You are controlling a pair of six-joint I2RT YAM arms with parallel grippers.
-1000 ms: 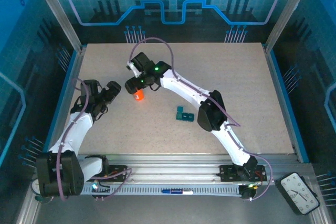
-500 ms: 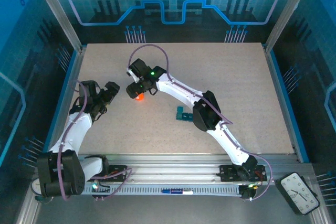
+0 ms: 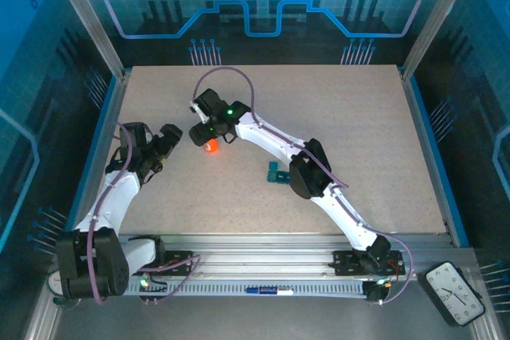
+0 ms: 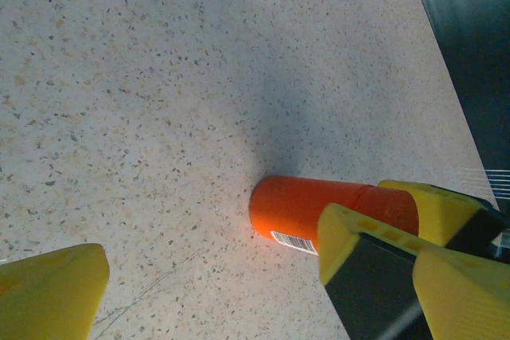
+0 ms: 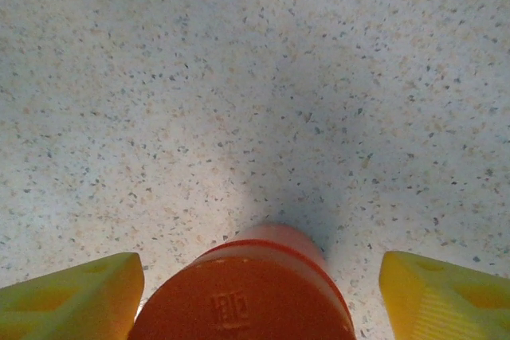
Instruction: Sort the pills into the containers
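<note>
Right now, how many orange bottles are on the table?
1. The orange bottle sits on the table, left of centre, between the right hand's fingers. The arms could hide another.

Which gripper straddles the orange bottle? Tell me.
The right gripper: its fingers flank the bottle. The left gripper hangs open off to one side.

The bottle (image 3: 209, 146) is bright orange (its label (image 4: 293, 240) white with a black barcode). Toward four o'clock of it the pill box (image 3: 276, 173) is dark teal. The table (image 3: 358, 117) is beige, speckled dark; arm cables (image 3: 225, 68) purple.
</note>
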